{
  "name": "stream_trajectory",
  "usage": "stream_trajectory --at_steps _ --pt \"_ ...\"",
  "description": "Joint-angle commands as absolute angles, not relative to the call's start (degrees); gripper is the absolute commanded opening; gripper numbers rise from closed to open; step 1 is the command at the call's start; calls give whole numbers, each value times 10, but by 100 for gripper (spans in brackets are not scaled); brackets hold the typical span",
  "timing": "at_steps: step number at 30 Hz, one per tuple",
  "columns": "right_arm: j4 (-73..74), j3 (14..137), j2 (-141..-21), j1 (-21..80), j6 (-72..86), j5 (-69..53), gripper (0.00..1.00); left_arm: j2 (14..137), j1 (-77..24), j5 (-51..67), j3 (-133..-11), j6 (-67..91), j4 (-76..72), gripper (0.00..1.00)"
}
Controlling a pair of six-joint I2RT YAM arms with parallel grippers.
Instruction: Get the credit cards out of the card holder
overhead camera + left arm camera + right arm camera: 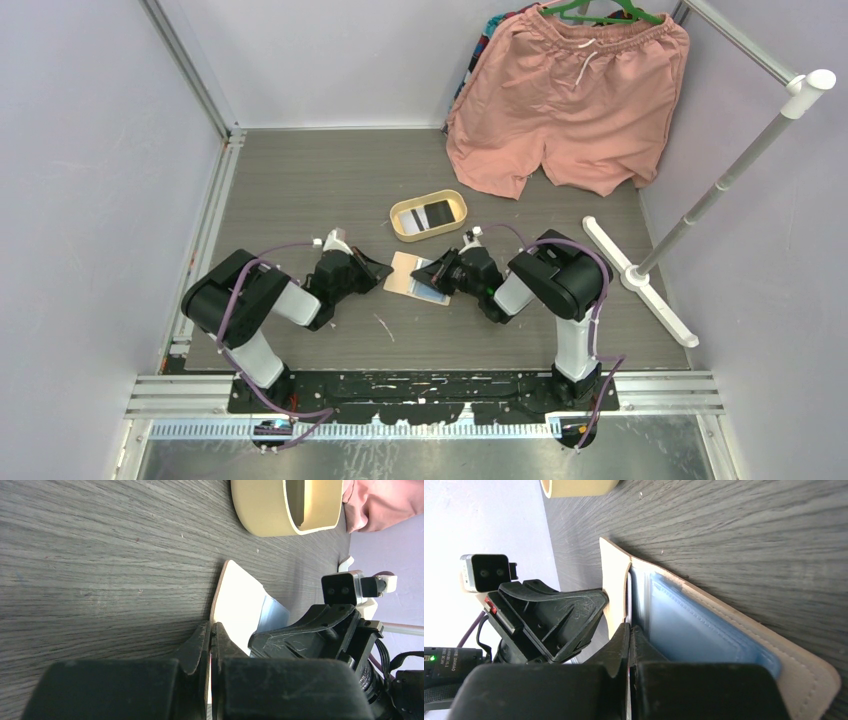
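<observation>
Right pincer (629,627) of mine is pressed together on what looks like the thin pale edge of a card (627,597) in the card holder (724,635). My left pincer (210,629) is clamped on its beige flap, keeping it open. The step in hand, I judge, is drawing that card out. Next comes a straight pull along the pocket while the left side braces. The card holder lies mid-desk (320,180), between my arms. Just beyond it a tray (456,207) holds a dark card (438,211). Far right, pink shorts (570,110) hang by a white rail (735,165), with pale walls around.
</observation>
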State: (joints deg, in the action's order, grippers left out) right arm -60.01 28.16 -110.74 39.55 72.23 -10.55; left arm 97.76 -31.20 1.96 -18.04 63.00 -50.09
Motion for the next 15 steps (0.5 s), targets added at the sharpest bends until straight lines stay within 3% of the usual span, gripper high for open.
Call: stream_trajectory --at_steps 1,15 --pt "-609 290 -1098 395 719 -93 1 1031 -315 -3 -149 582 -260 0" --pt "-503 205 -952 394 685 -62 1 1030 -315 -3 -148 584 -258 0"
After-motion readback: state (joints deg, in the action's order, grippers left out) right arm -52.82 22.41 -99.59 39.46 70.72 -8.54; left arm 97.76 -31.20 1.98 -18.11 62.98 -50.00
